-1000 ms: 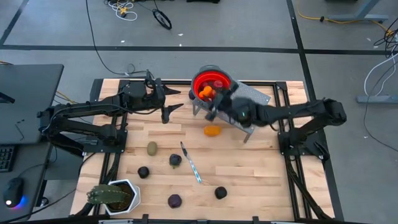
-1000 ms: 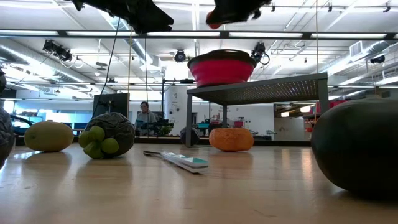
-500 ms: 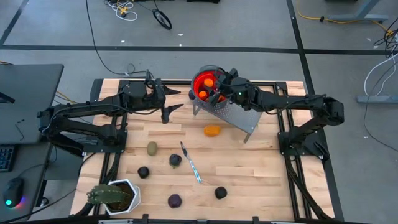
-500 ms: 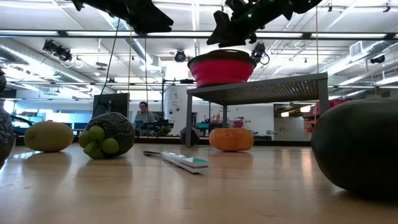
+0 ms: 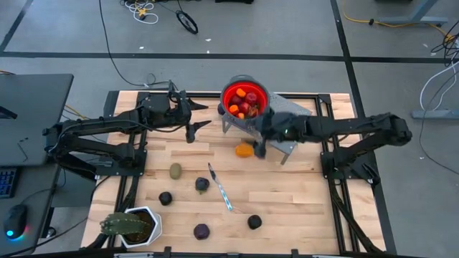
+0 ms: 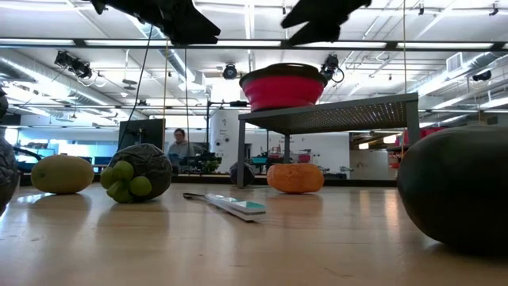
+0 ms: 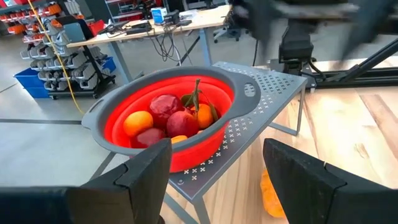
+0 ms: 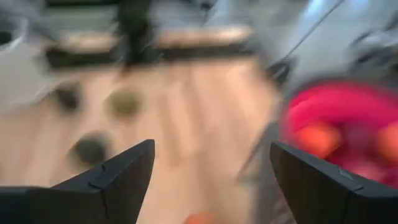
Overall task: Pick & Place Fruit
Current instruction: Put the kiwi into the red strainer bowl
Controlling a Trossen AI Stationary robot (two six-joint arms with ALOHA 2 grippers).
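The right gripper [image 5: 257, 147] hangs in the air just by the front edge of the metal stand [image 5: 287, 118], right next to the orange fruit [image 5: 244, 150] on the table. Its two fingers [image 8: 121, 171] are spread wide apart and there is nothing between them. The picture from its own wrist is very blurry, so the dark blobs in it are probably the fruits farther down the table, but I cannot be sure.

The left gripper [image 5: 195, 118] waits up in the air on the other side of the stand, with its fingers [image 7: 146, 171] apart and empty too.

On top of the stand sits the red bowl [image 5: 231, 94] (it has a grey rim). Inside it are red and orange fruits [image 7: 166, 118] all piled together.

More fruit lies on the wooden table [image 5: 301, 208]. There is an olive green one [image 5: 175, 170] and a dark one with little green bumps [image 5: 202, 184] near the knife [image 5: 221, 188]. Three dark fruits [image 5: 166, 198] sit closer to the front edge, one of them purple [image 5: 201, 231]. A spiky plant in a white pot [image 5: 133, 226] stands at the front left corner.
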